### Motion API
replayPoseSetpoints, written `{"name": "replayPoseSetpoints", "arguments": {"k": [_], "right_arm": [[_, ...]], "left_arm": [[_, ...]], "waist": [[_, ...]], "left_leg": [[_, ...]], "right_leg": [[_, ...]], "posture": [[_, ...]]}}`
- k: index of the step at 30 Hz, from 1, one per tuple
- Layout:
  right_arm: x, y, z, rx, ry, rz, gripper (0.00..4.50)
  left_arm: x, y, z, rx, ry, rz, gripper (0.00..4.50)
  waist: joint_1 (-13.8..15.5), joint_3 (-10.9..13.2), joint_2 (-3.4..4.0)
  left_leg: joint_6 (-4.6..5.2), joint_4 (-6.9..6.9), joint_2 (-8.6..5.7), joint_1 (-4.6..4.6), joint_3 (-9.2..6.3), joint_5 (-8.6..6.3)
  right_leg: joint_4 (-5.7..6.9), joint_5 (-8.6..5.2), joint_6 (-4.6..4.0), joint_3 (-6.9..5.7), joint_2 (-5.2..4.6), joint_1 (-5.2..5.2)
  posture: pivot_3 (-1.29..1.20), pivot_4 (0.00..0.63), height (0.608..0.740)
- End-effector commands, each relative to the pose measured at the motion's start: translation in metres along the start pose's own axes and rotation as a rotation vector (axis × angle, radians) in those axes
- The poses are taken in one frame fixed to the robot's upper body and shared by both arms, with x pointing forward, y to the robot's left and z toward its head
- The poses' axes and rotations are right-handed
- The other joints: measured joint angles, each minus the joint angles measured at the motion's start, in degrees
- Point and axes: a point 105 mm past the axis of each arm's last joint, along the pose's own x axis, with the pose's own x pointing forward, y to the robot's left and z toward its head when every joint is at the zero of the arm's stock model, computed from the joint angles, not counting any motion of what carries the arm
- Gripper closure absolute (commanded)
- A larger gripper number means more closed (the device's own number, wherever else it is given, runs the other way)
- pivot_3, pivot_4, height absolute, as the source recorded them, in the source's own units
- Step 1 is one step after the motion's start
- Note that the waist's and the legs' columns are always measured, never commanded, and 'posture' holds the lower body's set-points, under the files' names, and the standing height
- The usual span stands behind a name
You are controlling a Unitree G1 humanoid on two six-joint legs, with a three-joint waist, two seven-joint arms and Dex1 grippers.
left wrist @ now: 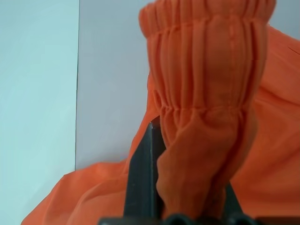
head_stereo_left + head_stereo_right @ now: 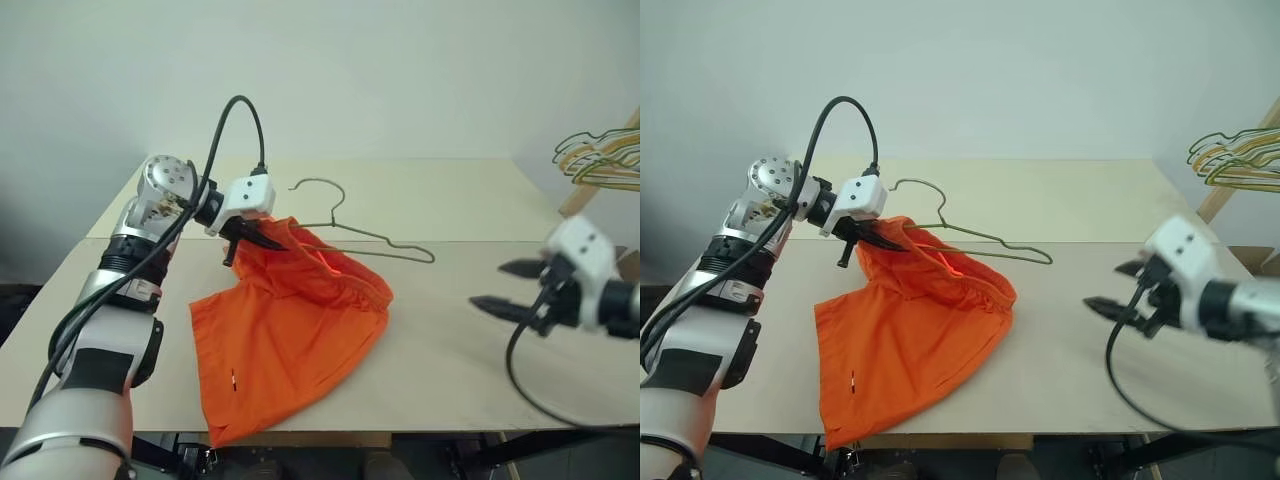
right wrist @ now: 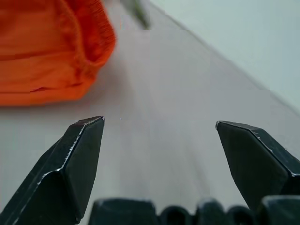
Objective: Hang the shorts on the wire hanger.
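Pale wood makes up the table [image 2: 450, 350], with a plain white wall behind it. Nearest, the right gripper [image 2: 505, 287] hovers over bare wood with its fingers spread wide, holding nothing. The shorts [image 2: 285, 330] droop onto the table because the left gripper [image 2: 262, 238] pinches the waistband and lifts one corner up, probably to slip it onto the hanger [image 2: 375, 238] lying just behind. Farther right hangs a bunch of hangers [image 2: 600, 155].
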Motion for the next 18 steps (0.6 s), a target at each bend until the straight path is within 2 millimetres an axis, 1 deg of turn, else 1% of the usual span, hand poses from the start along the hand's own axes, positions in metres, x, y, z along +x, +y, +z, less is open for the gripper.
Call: {"name": "replayPoseSetpoints", "arguments": {"k": [1, 3, 6, 8, 9, 11, 12, 13, 14, 18], "right_arm": [[0.038, 0.031, 0.003, 0.012, -0.112, 0.064, 0.09], [0.062, 0.041, 0.0, 0.103, -0.149, 0.085, 0.09], [0.096, 0.057, -0.003, 0.174, -0.142, 0.151, 0.09], [0.113, 0.065, -0.003, 0.21, -0.122, 0.19, 0.09], [0.119, 0.066, -0.002, 0.21, -0.115, 0.189, 0.24], [0.126, 0.067, 0.003, 0.235, -0.139, 0.203, 0.66], [0.127, 0.066, 0.005, 0.244, -0.147, 0.206, 0.97], [0.127, 0.065, 0.006, 0.244, -0.15, 0.205, 1.42], [0.127, 0.062, 0.007, 0.242, -0.152, 0.2, 1.64], [0.124, 0.055, 0.006, 0.268, -0.163, 0.189, 3.0]], "left_arm": [[-0.01, 0.009, 0.018, 0.039, -0.05, 0.051, 4.5], [-0.01, 0.009, 0.019, 0.039, -0.052, 0.051, 4.5], [-0.01, 0.008, 0.019, 0.039, -0.053, 0.047, 4.5], [-0.01, 0.008, 0.019, 0.039, -0.053, 0.046, 4.5], [-0.01, 0.008, 0.02, 0.04, -0.053, 0.046, 4.5], [-0.01, 0.008, 0.02, 0.04, -0.054, 0.047, 4.5], [-0.01, 0.008, 0.02, 0.039, -0.055, 0.049, 4.5], [-0.01, 0.008, 0.02, 0.038, -0.055, 0.051, 4.5], [-0.011, 0.008, 0.02, 0.038, -0.055, 0.051, 4.5], [-0.011, 0.007, 0.019, 0.034, -0.054, 0.059, 4.5]], "waist": [[-0.4, 0.0, 0.0], [-0.5, 0.0, 0.1], [-0.5, 0.0, 0.09], [-0.5, 0.0, 0.09], [-0.5, 0.0, 0.09], [-0.4, 0.0, 0.09], [-0.4, 0.0, 0.09], [-0.4, 0.0, 0.09], [-0.4, 0.0, 0.09], [-0.5, 0.0, 0.09]], "left_leg": [[-0.01, 0.02, 0.01, 0.02, -0.02, 0.0], [-0.04, 0.03, 0.01, 0.07, 0.0, 0.03], [-0.04, 0.02, 0.01, 0.14, 0.0, 0.04], [-0.05, 0.0, 0.01, 0.14, -0.02, 0.04], [-0.05, -0.02, 0.0, 0.12, -0.03, 0.05], [-0.08, -0.07, -0.02, 0.09, -0.06, 0.06], [-0.08, -0.08, -0.04, 0.07, -0.13, 0.06], [-0.08, -0.08, -0.07, 0.03, -0.16, 0.06], [-0.07, -0.07, -0.08, 0.01, -0.16, 0.06], [-0.09, -0.06, -0.06, 0.03, -0.17, 0.07]], "right_leg": [[0.0, 0.0, 0.0, -0.01, 0.02, 0.0], [-0.02, 0.0, 0.0, 0.07, 0.02, -0.01], [-0.01, 0.0, 0.0, 0.06, 0.04, 0.02], [0.02, 0.0, 0.0, 0.04, 0.03, 0.02], [0.05, 0.0, 0.0, 0.0, 0.05, 0.02], [0.08, 0.0, -0.01, -0.02, 0.04, 0.0], [0.08, 0.0, 0.0, -0.07, 0.03, 0.0], [0.08, 0.0, 0.0, -0.08, 0.01, -0.01], [0.07, 0.01, 0.01, -0.08, -0.03, -0.02], [0.07, 0.01, 0.02, -0.09, -0.02, 0.01]], "posture": [[-0.13, 0.0, 0.74], [-0.13, 0.0, 0.74], [-0.13, 0.0, 0.74], [-0.12, 0.0, 0.74], [-0.12, 0.0, 0.74], [-0.12, 0.0, 0.74], [-0.11, 0.0, 0.74], [-0.11, 0.0, 0.74], [-0.11, 0.0, 0.74], [-0.11, 0.0, 0.74]]}}
